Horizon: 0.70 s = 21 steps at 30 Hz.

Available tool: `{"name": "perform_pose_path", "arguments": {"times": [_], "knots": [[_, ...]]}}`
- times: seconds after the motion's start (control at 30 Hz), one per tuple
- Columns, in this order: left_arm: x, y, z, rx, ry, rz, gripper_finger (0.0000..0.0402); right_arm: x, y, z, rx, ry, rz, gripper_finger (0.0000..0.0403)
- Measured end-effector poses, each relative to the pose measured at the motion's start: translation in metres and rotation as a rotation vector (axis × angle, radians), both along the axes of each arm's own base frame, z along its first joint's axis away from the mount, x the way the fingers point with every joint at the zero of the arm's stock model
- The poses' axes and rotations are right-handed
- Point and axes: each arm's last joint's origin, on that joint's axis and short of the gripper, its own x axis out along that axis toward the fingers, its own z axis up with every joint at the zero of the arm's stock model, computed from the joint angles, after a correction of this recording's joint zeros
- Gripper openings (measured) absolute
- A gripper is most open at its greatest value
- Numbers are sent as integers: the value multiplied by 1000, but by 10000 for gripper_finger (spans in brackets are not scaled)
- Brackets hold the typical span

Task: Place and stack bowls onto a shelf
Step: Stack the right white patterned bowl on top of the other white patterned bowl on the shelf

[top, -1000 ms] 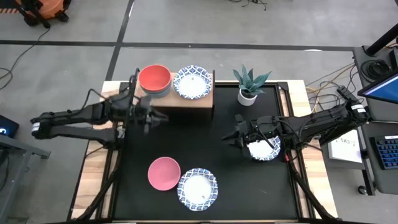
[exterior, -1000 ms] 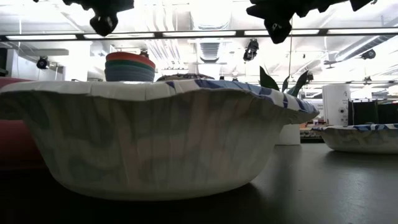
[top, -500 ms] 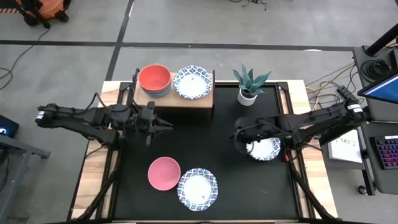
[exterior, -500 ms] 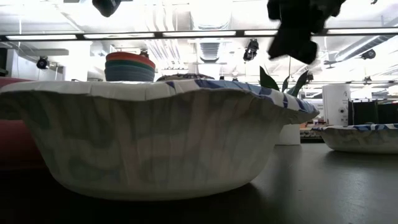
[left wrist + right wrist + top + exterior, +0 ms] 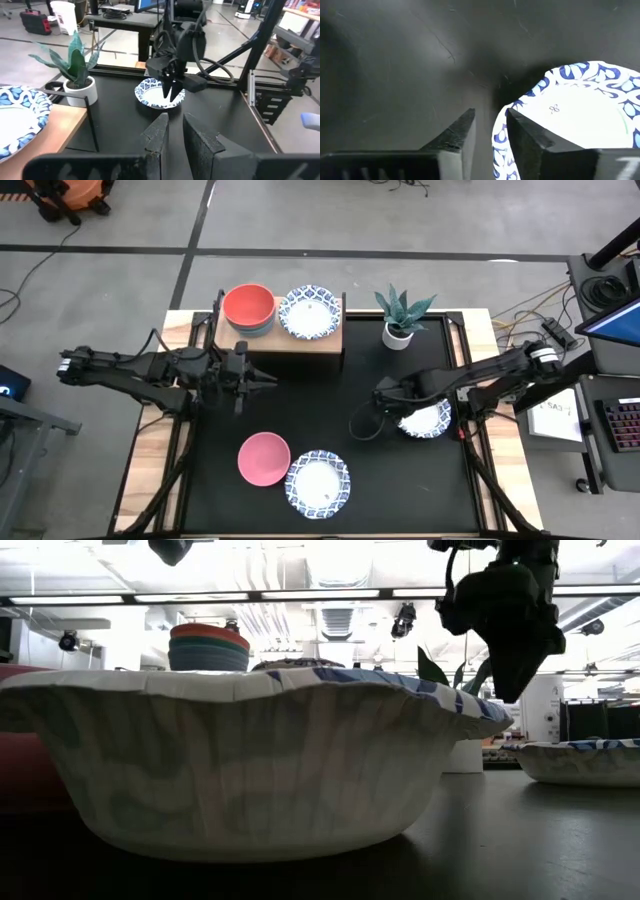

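Table carries the shelf at its far edge. On the shelf: a stack of plain bowls, red on top, and a patterned bowl beside it. Judged partly done; left on the table are a pink bowl, a patterned bowl touching it, and a patterned bowl at right. Right gripper points down at that bowl's rim, fingers slightly parted, still above the rim, not yet closed. Left gripper hovers just before the shelf, fingers narrowly parted, holding nothing.
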Motion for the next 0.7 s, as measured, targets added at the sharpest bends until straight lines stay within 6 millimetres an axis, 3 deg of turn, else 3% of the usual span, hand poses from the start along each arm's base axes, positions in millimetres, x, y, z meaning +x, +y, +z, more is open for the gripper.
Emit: {"name": "perform_pose_path", "arguments": {"times": [0.33, 0.53, 0.7], "knots": [[0, 0, -2, 5, 19, 10, 39, 8, 1, -39, -27, 223, -79, 175], [0, 0, -2, 5, 19, 10, 39, 13, 2, -57, -37, 294, -48, 175], [0, 0, -2, 5, 19, 11, 39, 16, 3, -60, -36, 295, -33, 151]]}}
